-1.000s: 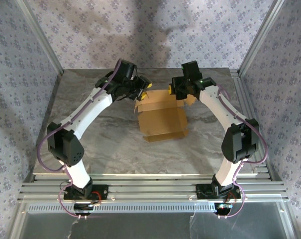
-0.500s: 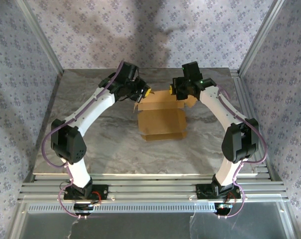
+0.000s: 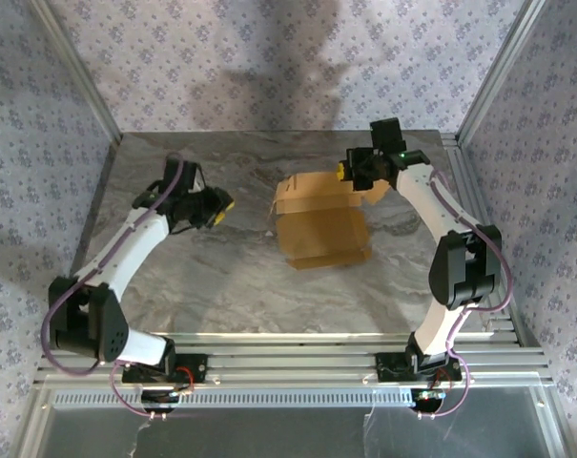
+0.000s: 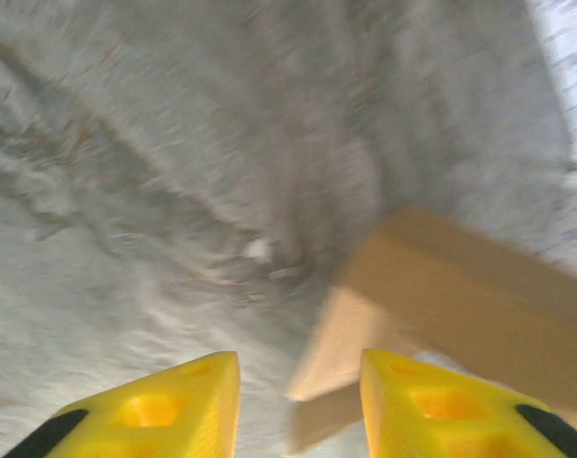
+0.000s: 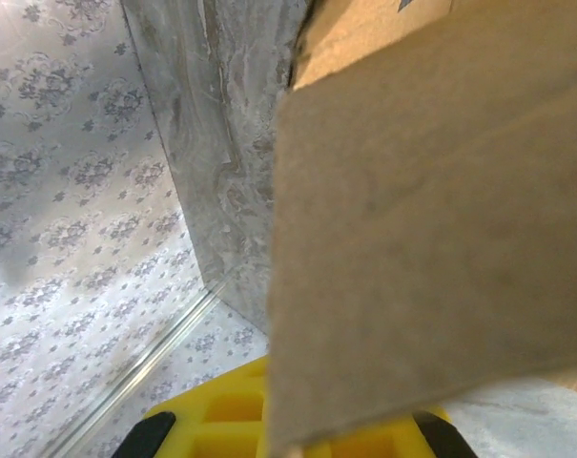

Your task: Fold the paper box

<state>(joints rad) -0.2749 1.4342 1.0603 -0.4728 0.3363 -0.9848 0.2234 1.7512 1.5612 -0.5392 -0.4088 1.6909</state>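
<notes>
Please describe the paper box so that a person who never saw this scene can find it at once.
Look at the grey marbled table. Near its middle, slightly to the right, lies the paper box. It is the only tan cardboard object on that surface, plain and almost unmarked, with flaps partly folded up at its far end.

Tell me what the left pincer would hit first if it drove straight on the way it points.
Most likely the paper box. In the wrist view its near corner sits just ahead of the open left pincer, with bare table between them. The picture is blurred, so how far off it lies is uncertain.
</notes>
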